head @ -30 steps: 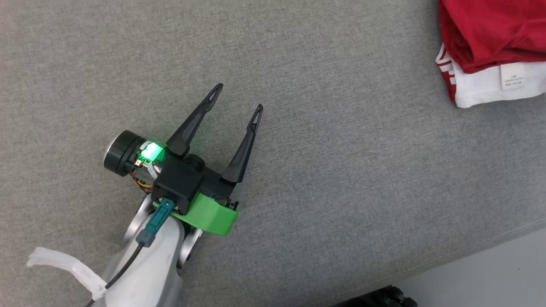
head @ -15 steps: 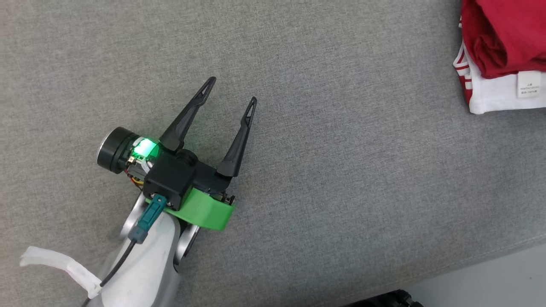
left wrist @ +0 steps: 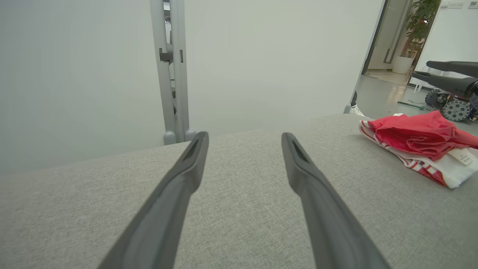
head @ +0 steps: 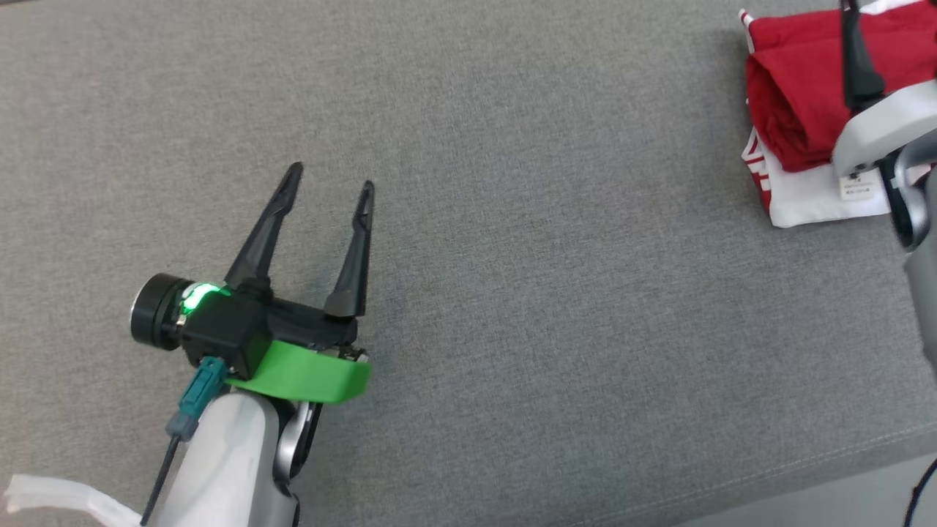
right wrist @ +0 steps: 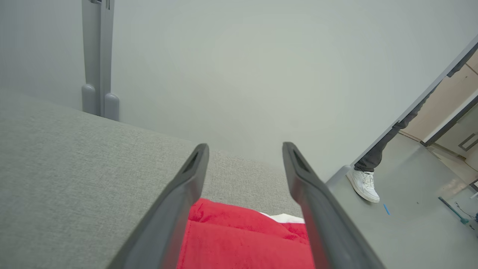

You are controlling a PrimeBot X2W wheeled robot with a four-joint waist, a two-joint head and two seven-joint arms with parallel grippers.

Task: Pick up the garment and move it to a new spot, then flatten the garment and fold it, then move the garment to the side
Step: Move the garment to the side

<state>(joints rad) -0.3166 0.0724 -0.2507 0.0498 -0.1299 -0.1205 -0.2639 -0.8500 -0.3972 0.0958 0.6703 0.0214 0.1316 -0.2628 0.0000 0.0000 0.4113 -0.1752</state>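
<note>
**Item:** garment (head: 794,110), red over white with red stripes, a white label (head: 858,188) showing at its near edge.
**Condition:** folded into a compact bundle, the top layer somewhat rumpled.
**Location:** far right of the grey fabric surface (head: 549,256), close to its right edge and well apart from the middle.

**Right end effector** (right wrist: 244,151): above the garment, fingers spread wide with nothing between them. The red cloth lies below the gap. It does not touch the cloth.

**Left end effector** (head: 329,183): near left of the surface, fingers spread wide and empty, over bare fabric, well apart from the garment.

**Surroundings:** a pale wall beyond the far edge. A person's white shoe (right wrist: 362,184) is on the floor off the right corner.

**Progress, as judged:** moving, flattening and folding look done. The bundle sits at the side, so the last step appears done or nearly so.
**Remaining:** probably only clearing the right arm; a tidier top fold might be wanted.
</note>
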